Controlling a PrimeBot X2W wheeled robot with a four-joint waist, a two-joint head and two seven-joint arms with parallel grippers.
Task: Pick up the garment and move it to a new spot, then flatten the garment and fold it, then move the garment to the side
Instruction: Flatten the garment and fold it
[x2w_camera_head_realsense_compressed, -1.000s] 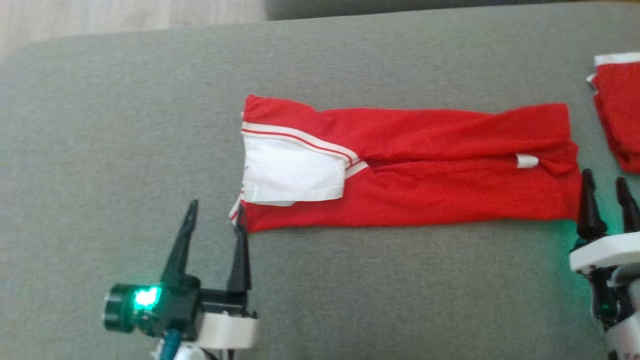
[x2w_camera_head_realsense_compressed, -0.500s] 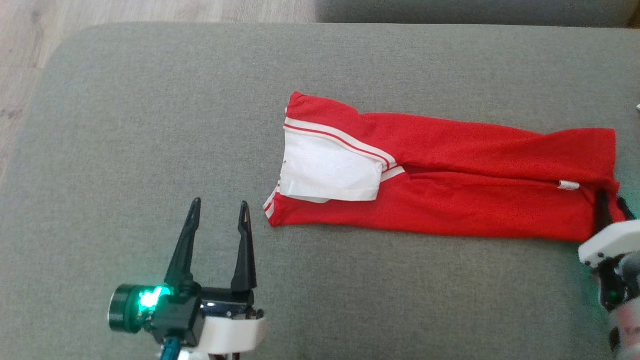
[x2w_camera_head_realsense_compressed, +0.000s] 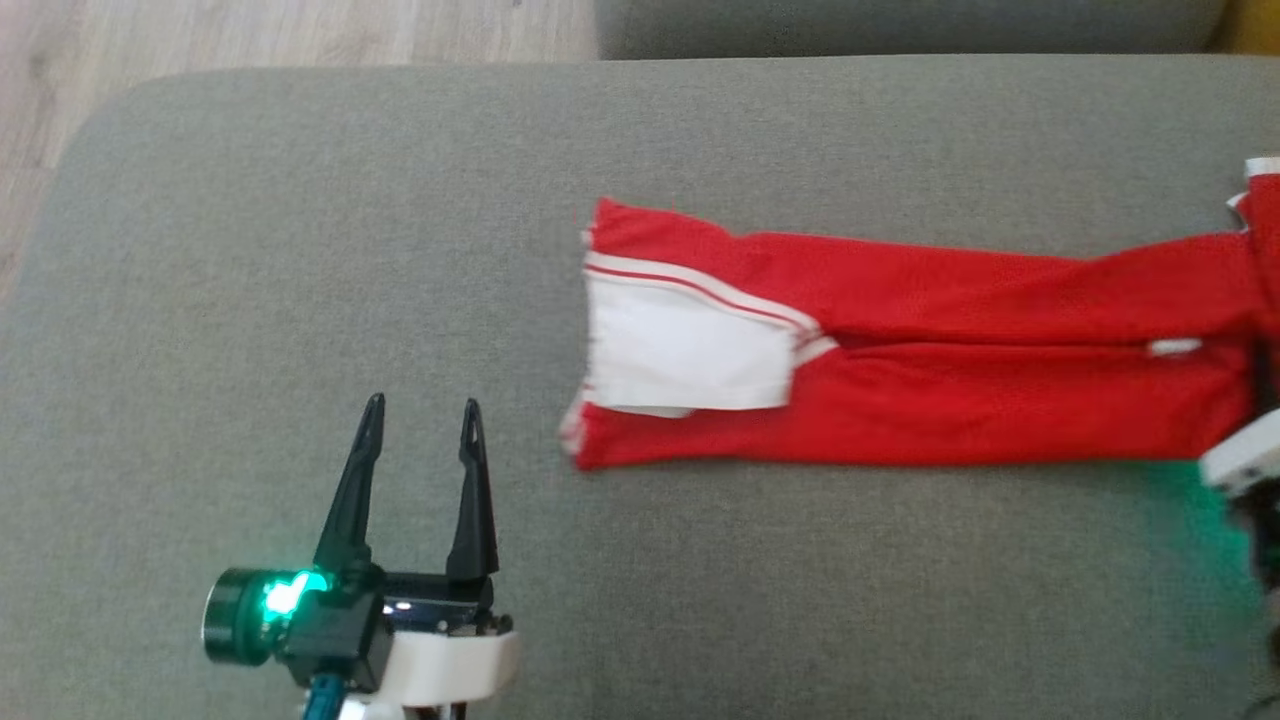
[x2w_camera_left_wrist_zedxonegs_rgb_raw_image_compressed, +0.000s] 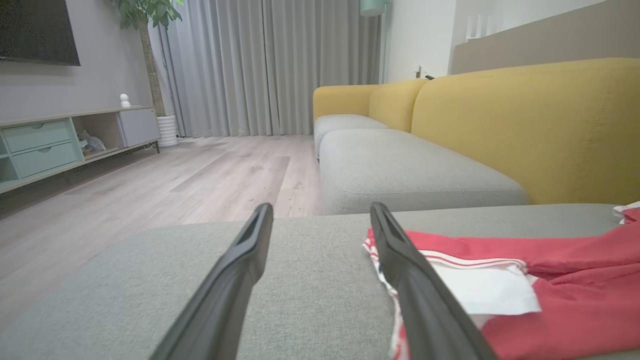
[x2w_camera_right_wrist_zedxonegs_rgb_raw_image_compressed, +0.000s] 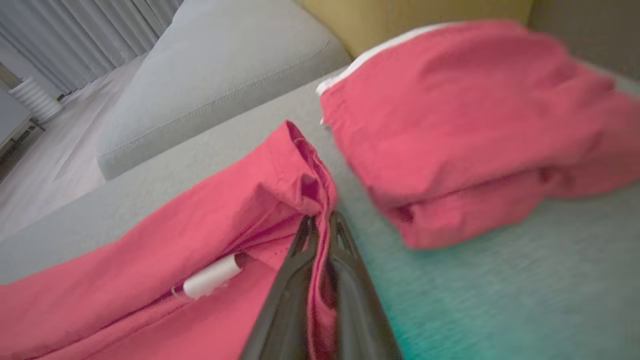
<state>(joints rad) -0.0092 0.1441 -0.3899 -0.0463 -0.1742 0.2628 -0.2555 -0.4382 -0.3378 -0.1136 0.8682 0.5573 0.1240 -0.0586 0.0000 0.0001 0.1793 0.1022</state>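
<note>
R gripper (x2w_camera_right_wrist_zedxonegs_rgb_raw_image_compressed: 322, 220): jaws closed tight on the right-end hem of the red garment (x2w_camera_head_realsense_compressed: 950, 400), a fold of cloth bunched btw the two dark fingers, w/ a small white tab (x2w_camera_right_wrist_zedxonegs_rgb_raw_image_compressed: 212, 276) just left of the pinch. L gripper (x2w_camera_head_realsense_compressed: 420, 415): jaws spread wide, nothing btw them, fingers pointing to the far side over bare cushion; they don't touch it. The garment lies fairly flat on the grey sofa cushion (x2w_camera_head_realsense_compressed: 300, 250), folded into a long strip whose long axis runs left-right, so one end sits toward each arm. Its left end, w/ the white panel (x2w_camera_head_realsense_compressed: 680, 350) and stripes, is right of and slightly farther than the L fingertips, near but not touching. We judge the R arm has its end secured, and the L is the nearer arm for the other end: a short reach right and far. Right of the R pinch a 2nd red bundle (x2w_camera_right_wrist_zedxonegs_rgb_raw_image_compressed: 465, 125) sits close, w/ a gap of cushion btw it and our strip; we'd keep clear of it. Yellow backrest (x2w_camera_left_wrist_zedxonegs_rgb_raw_image_compressed: 525, 125) on the far side.
</note>
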